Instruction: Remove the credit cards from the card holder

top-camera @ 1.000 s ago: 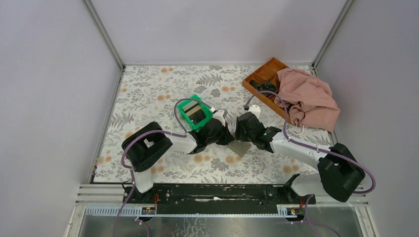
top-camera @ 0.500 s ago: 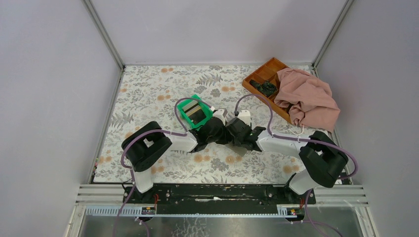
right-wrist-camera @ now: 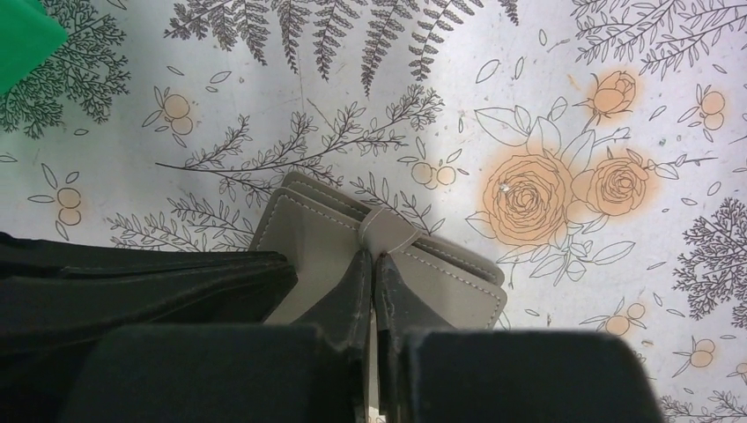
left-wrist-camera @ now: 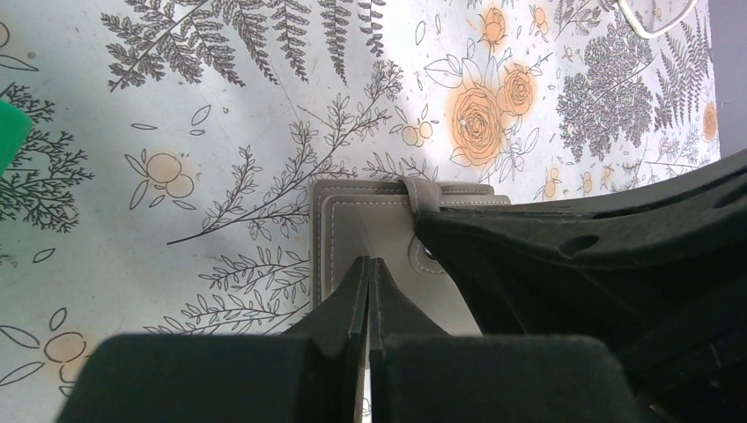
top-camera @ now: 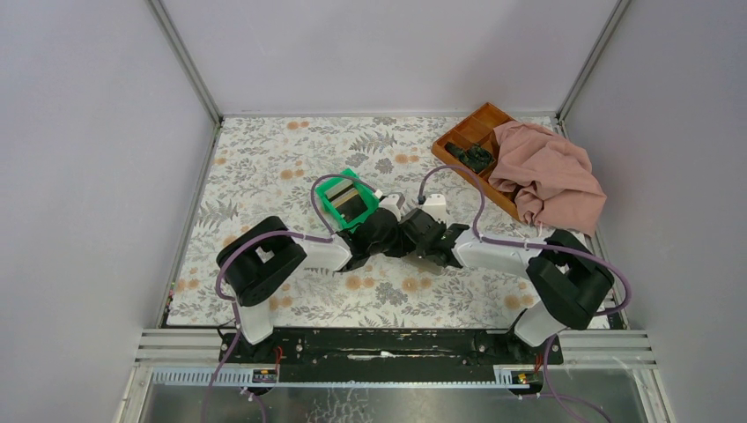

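The holder (left-wrist-camera: 370,225) lies at the centre of the table (top-camera: 264,159), directly under both grippers, its far edge running left-right with the strap (right-wrist-camera: 385,233) in the middle. Left gripper (left-wrist-camera: 368,263) is closed, tips on its top; right gripper (right-wrist-camera: 373,257), just beside, seems closed on the strap.

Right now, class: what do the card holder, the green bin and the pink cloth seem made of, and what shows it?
Card holder: matte grey leather or imitation; stitched edges, snap tab. Green bin: probably rigid plastic; uniform bright colour, thin walls. Pink cloth: soft fabric; it lies crumpled in folds.
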`<state>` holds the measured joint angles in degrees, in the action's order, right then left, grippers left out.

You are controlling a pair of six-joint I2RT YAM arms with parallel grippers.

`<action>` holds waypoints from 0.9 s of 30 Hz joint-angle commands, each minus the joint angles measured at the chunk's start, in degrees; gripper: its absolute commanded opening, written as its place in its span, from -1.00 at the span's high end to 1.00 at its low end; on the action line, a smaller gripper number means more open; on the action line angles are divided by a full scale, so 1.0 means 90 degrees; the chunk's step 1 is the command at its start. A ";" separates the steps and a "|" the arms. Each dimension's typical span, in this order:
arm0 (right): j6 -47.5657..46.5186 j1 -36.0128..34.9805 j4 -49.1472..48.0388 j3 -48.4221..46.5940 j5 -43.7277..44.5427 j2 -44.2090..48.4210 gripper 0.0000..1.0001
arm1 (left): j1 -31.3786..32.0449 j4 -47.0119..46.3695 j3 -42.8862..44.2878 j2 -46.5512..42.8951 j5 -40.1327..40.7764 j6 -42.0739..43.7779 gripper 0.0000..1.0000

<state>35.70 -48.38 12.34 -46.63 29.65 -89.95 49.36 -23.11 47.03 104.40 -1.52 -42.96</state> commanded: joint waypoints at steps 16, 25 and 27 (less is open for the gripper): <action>0.0986 0.1632 -0.2473 0.1635 -0.4672 0.1975 1.00 | -0.0084 0.0254 0.0078 0.0192 -0.0010 -0.0031 1.00; 0.1752 0.2109 -0.3560 0.2089 -0.5838 0.2323 1.00 | -0.0094 0.0225 0.0056 0.0141 -0.0029 0.0014 1.00; 0.1622 0.2109 -0.3428 0.2028 -0.5783 0.2451 1.00 | -0.0093 0.0116 -0.0002 0.0038 -0.0047 0.0085 0.91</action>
<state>48.31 -29.80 -9.96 -26.72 -16.62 -71.46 48.58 -23.59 47.27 104.53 -1.91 -43.20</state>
